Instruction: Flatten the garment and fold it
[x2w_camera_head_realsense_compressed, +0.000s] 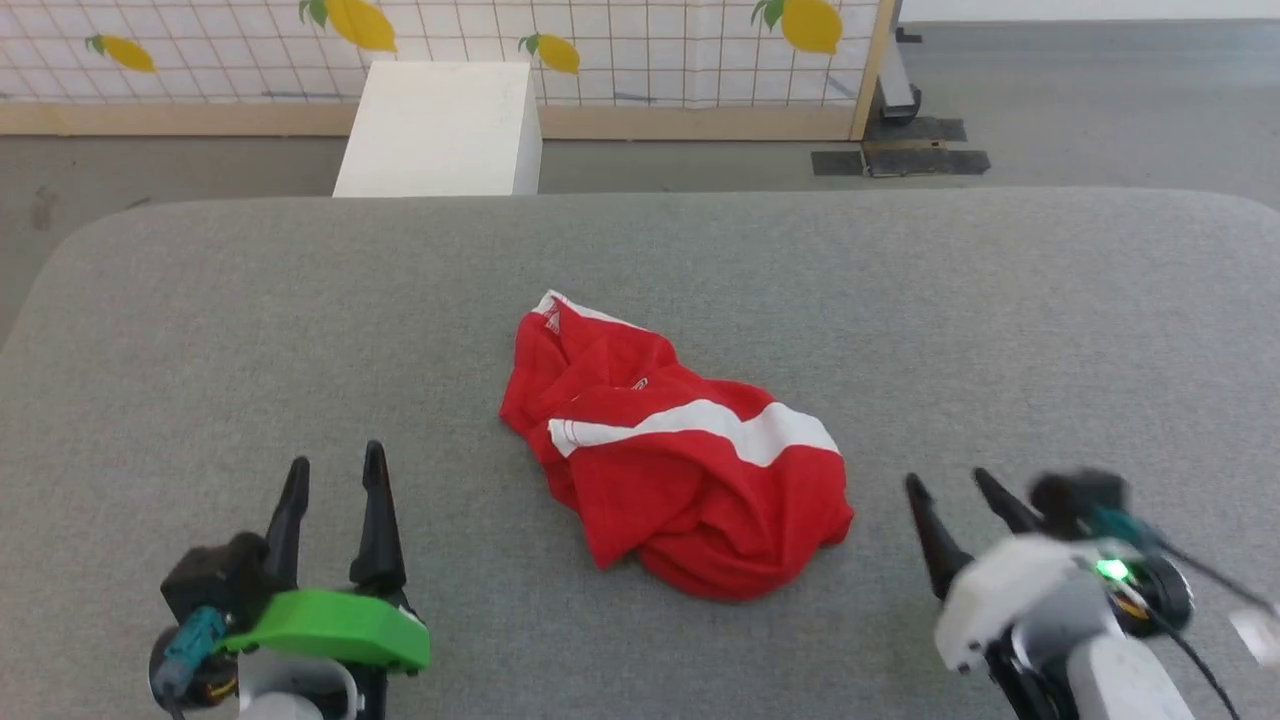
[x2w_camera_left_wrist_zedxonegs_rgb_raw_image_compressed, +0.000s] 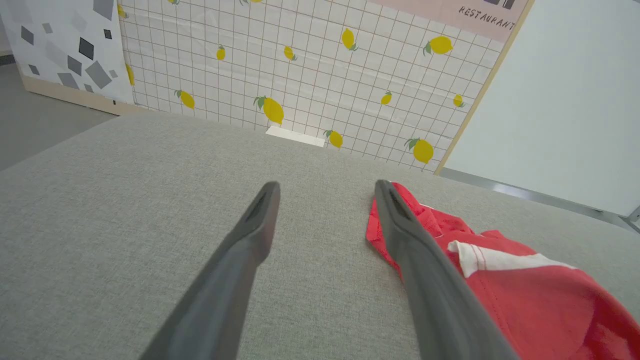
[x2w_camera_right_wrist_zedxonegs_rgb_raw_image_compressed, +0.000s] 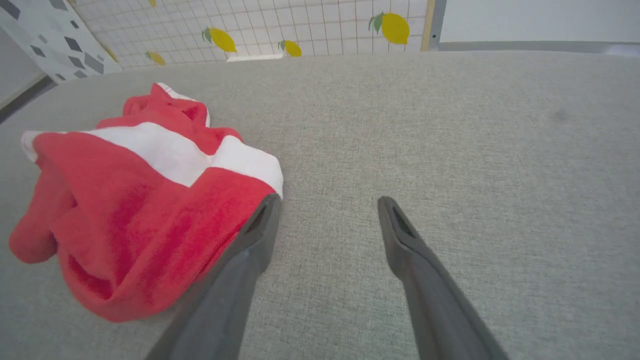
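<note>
The red garment (x2w_camera_head_realsense_compressed: 680, 460) lies crumpled in a heap at the middle of the grey table (x2w_camera_head_realsense_compressed: 300, 330), a white band running across it and a white-trimmed edge at its far end. My left gripper (x2w_camera_head_realsense_compressed: 335, 470) stands open at the lower left, well to the left of the heap, with nothing between its fingers. In the left wrist view the garment (x2w_camera_left_wrist_zedxonegs_rgb_raw_image_compressed: 520, 290) sits just right of the left gripper (x2w_camera_left_wrist_zedxonegs_rgb_raw_image_compressed: 326, 189). My right gripper (x2w_camera_head_realsense_compressed: 945, 483) is open at the lower right, close to the heap's right edge. The right wrist view has the garment (x2w_camera_right_wrist_zedxonegs_rgb_raw_image_compressed: 130, 200) left of the right gripper (x2w_camera_right_wrist_zedxonegs_rgb_raw_image_compressed: 327, 202).
A white box (x2w_camera_head_realsense_compressed: 440, 125) stands on the floor beyond the table's far edge. Behind it runs a tiled wall panel with lemon prints (x2w_camera_head_realsense_compressed: 640, 50). Bare grey cloth surrounds the heap on every side.
</note>
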